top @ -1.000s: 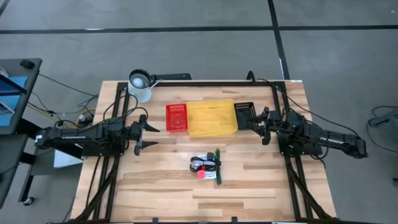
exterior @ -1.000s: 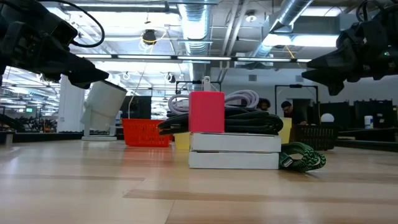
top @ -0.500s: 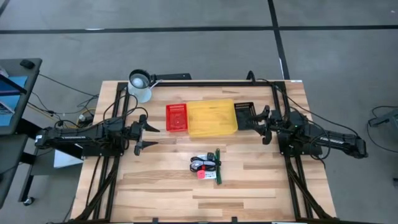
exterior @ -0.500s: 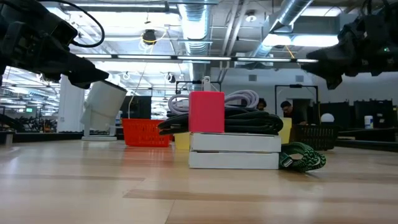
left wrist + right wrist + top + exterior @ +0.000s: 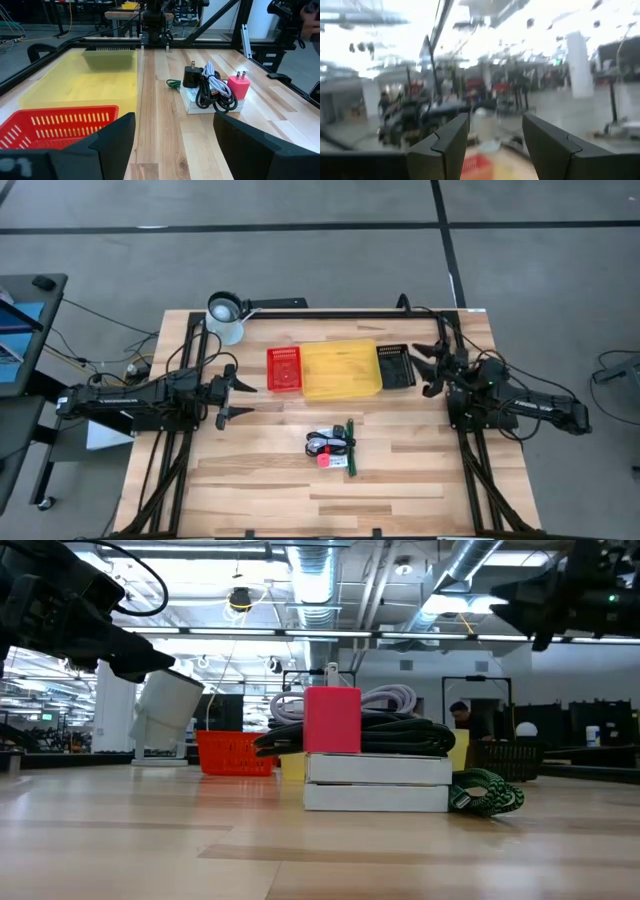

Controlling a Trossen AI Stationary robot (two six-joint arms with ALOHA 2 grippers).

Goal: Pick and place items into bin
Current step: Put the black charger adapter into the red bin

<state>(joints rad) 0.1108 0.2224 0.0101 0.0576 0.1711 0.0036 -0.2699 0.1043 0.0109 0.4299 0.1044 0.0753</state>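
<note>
The items lie in one small pile [image 5: 333, 448] in the middle of the table, nearer its near edge. The pile is a coiled black cable [image 5: 214, 95], a pink plug [image 5: 238, 86], a small black plug [image 5: 191, 77] and a green piece [image 5: 485, 792], all on flat white packets [image 5: 377, 783]. The yellow bin [image 5: 341, 369] stands beyond the pile. My left gripper [image 5: 245, 398] hovers open, left of the bins, pointing toward the table's right. My right gripper [image 5: 426, 369] hangs open in the air to the right of the bins, tipped upward; nothing is between its fingers [image 5: 445, 145].
A red basket [image 5: 283, 369] adjoins the yellow bin on its left, a black basket [image 5: 396, 366] on its right. A white mug [image 5: 226, 317] stands at the far left corner. Bare wood lies around the pile. People show far off in the room behind.
My right gripper has risen and tipped its fingers upward, drawing back toward the table's right edge, off the black basket, which now shows whole. The pile and my left gripper have kept still.
</note>
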